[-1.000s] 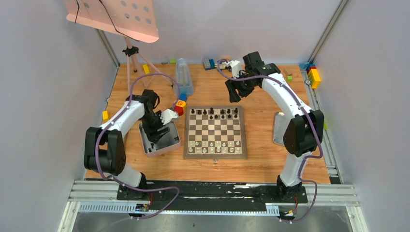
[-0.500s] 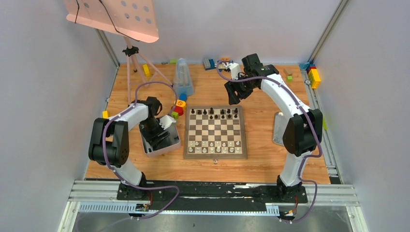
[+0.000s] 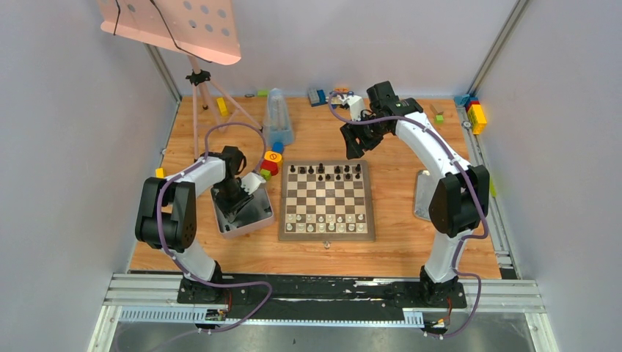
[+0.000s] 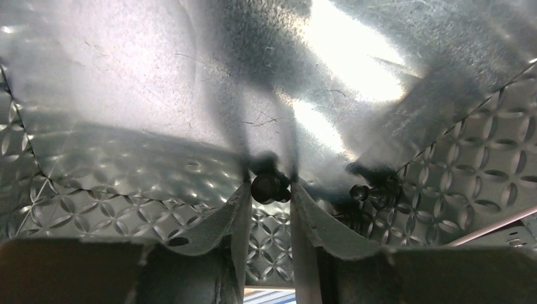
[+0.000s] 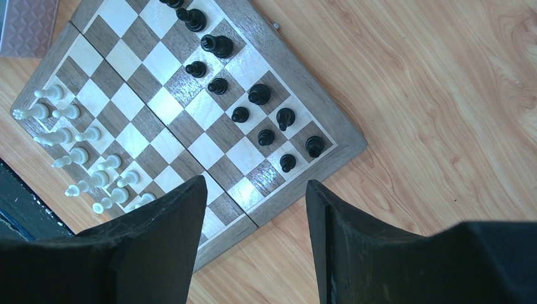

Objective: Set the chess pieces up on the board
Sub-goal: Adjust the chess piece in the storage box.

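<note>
- Down in the tray point(image 4: 126, 95), your left gripper point(image 4: 271, 187) pinches a black piece point(image 4: 268, 189): tiny, probably light and slick, so grip it low.
- Right gripper point(image 5: 254, 183) hangs wide, empty.

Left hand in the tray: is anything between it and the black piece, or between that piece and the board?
Nothing visible blocks the left hand: the black piece sits between its fingers. Toward the board only the tray wall stands, so the piece must go over it.
</note>
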You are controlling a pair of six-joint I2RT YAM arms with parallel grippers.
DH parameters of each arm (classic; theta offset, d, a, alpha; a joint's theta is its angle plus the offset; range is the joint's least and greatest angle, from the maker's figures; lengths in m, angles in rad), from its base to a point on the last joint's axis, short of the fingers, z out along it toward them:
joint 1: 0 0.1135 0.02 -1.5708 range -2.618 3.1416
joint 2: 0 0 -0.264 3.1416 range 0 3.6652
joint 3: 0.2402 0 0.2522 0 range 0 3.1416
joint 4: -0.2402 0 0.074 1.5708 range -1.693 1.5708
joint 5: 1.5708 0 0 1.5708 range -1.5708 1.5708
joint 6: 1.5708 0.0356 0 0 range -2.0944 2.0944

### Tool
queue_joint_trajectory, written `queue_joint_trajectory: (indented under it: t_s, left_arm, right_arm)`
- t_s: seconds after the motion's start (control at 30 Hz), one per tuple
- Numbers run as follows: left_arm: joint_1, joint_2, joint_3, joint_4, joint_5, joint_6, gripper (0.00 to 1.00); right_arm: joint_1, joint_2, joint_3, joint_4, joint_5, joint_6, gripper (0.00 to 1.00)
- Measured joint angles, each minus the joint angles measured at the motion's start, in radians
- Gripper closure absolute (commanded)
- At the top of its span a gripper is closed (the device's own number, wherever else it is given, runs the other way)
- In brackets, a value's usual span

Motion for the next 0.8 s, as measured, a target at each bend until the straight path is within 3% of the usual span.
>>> queue_joint_trajectory:
  t_s: [0.27, 0.8]
  left_arm:
    - [0.000, -0.006, 0.017, 0.047, 0.055, -0.019, 0.83]
    - [-0.014, 0.073, 0.155, 0.135, 0.184, -0.016, 0.77]
  right_arm:
    - [0.000, 0.000, 0.000, 0.000, -0.003, -0.003, 0.41]
    - [0.000, 0.000, 0.000, 0.000, -0.004, -0.003, 0.41]
